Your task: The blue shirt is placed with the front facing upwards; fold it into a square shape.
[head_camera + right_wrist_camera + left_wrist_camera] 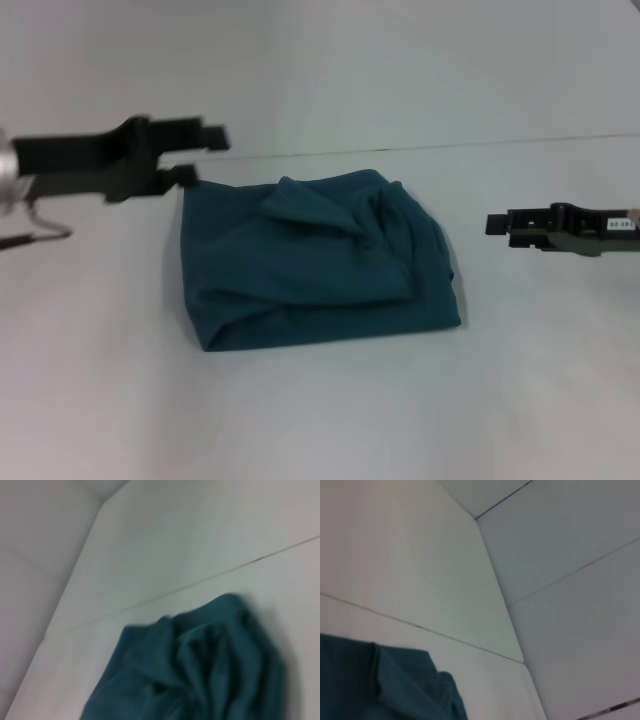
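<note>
- Blue shirt [315, 262]: folded into a rough, rumpled square, lying on the white table [320, 410] at its middle (top layer creased and bunched toward the robot's right side).
- Left gripper [200, 155]: raised near the shirt's far left corner, apart from the cloth, jaws parted and holding nothing.
- Right gripper [495, 226]: off the shirt's right edge, clear of it; whether its jaws are parted or closed, I cannot tell.

Light: soft, even, overhead; no glare.
Shadows: faint under blue shirt [315, 262] on counter [320, 420].
Blur: left tool [205, 155] smeared; right wrist view soft throughout.
</note>
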